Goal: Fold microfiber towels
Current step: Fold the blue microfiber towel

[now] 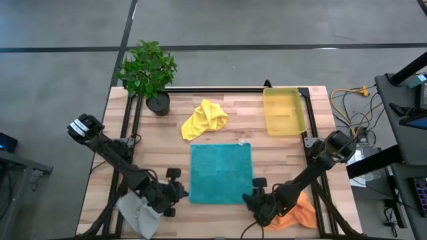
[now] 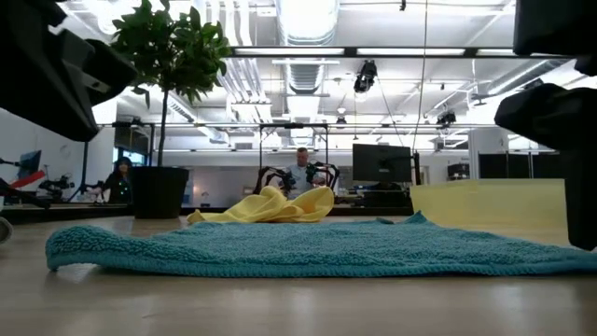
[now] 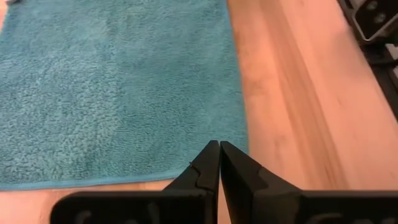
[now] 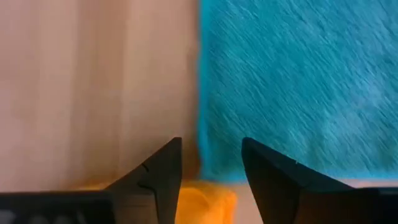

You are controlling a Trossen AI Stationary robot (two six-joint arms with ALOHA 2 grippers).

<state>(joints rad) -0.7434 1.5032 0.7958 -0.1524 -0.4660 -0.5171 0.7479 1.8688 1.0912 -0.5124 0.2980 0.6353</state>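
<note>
The teal towel (image 1: 221,173) lies flat mid-table, soft and limp, so it is best pinched at a near corner. The right gripper (image 4: 211,165) hangs open by its near right corner, apparently not touching; the left gripper (image 3: 219,163) is closed and empty beside the near left corner.

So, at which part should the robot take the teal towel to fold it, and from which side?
Probably at its two near corners. The teal towel lies flat and spread square on the table, and the left gripper, shut, and the right gripper, open, sit just outside those corners, so each could pinch its own corner from outside.
</note>
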